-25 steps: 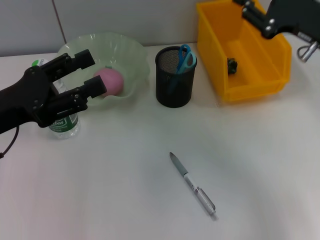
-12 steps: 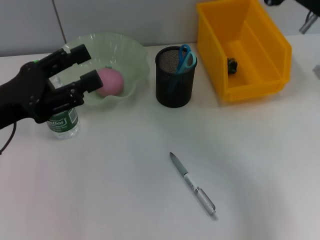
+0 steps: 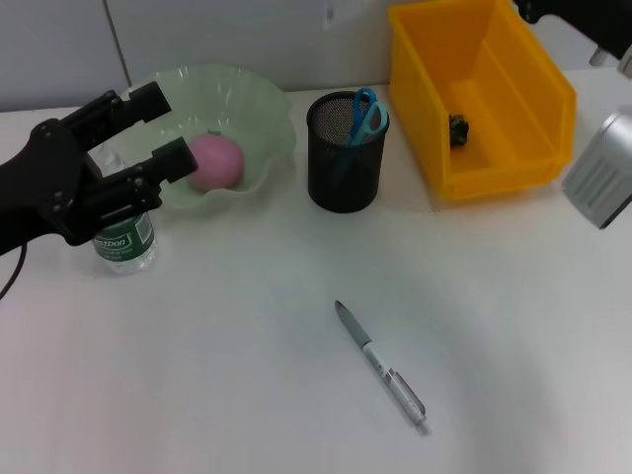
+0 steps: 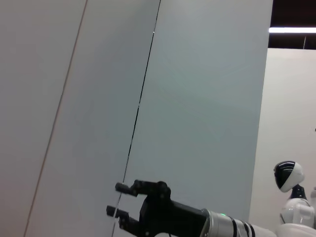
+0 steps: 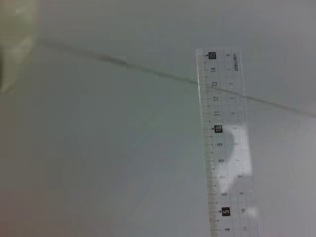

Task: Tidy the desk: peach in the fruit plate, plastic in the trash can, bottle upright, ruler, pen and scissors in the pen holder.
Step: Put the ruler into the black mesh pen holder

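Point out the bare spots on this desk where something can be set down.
Bare: front left, between bottle and pen; right of the pen, before the yellow bin. Crowded: the back row of bowl, pen holder and bin, with the left gripper over the bowl.

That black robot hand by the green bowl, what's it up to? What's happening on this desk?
The robot is tidying the desk. Its left gripper, fingers open, hovers beside the upright clear plastic bottle with a green label. The pink peach lies in the pale green fruit plate, the blue-handled scissors stand in the black mesh pen holder, and a small dark scrap sits in the yellow bin. The silver pen lies loose on the white desk. The right wrist camera sees a transparent ruler.
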{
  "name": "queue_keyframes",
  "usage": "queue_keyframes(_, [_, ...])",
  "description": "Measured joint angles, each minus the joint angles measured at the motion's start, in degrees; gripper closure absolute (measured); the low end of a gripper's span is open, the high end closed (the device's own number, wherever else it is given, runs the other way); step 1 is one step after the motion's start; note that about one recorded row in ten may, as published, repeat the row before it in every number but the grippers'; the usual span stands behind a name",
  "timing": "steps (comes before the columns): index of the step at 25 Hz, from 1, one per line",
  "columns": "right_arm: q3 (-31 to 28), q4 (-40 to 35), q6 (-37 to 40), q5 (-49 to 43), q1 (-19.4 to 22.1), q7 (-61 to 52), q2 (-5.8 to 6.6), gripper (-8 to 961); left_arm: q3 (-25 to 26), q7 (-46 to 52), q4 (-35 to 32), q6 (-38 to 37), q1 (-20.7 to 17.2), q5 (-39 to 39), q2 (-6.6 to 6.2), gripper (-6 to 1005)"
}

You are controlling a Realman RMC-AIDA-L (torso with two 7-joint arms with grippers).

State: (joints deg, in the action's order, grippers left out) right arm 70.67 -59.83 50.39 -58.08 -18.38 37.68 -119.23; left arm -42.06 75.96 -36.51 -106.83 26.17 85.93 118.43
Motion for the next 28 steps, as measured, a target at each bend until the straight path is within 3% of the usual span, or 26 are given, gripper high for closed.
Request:
queue_keyframes(3, [0.5,0.9,-0.2,0.0,-0.2,12.8,-0.16,574,-0.3,-1.7,0.0,-0.1,-0.4,-0.1,0.11,193])
queue_keyframes(13, [0.7,0.2,0.2,0.4,-1.3,34.0,-0.02,574,-0.4,-5.4,1.7,-0.8,-1.6,-0.3,0.22,193])
queue_keyframes(18, [0.3,1.6,-1.0,-0.8,-3.2,40.7,0.16,573,-0.4,-7.2,3.7,-1.3,-1.8,-0.4,0.23,193])
queue_keyframes(28, [0.8,6.3,-6.5,-9.2,-8.6,42.3,0.17,574,-0.5,-11.2,7.4,-2.3,-2.9,-0.4,0.27,194])
